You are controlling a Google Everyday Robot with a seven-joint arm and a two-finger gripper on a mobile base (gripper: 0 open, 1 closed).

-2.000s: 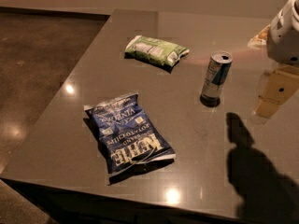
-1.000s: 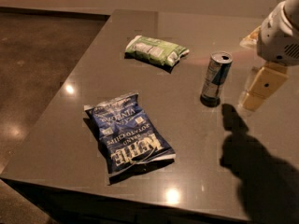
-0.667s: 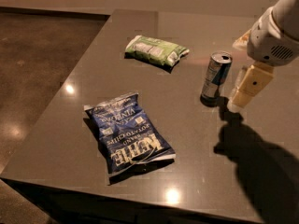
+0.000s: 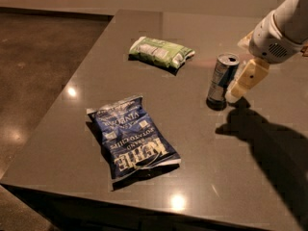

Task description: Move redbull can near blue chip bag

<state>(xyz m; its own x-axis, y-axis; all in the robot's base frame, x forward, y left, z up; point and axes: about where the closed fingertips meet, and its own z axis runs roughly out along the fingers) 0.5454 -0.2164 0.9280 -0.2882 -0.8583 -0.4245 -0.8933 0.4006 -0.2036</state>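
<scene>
The redbull can (image 4: 222, 81), slim, silver and blue with a silver top, stands upright on the dark grey table (image 4: 202, 153) right of the middle. The blue chip bag (image 4: 131, 137), dark blue with white lettering, lies flat near the front left of the table, well apart from the can. My gripper (image 4: 238, 91) comes in from the upper right on a white arm, its cream-coloured fingertip right beside the can's right side, well above the table. The can is not lifted.
A smaller green-and-white snack bag (image 4: 160, 52) lies at the back, left of the can. The table's left edge (image 4: 62, 88) drops to a dark floor. The arm's shadow (image 4: 269, 143) falls across the right of the table.
My gripper has moved left and down, from well right of the can to right beside it. The can and both bags have not moved.
</scene>
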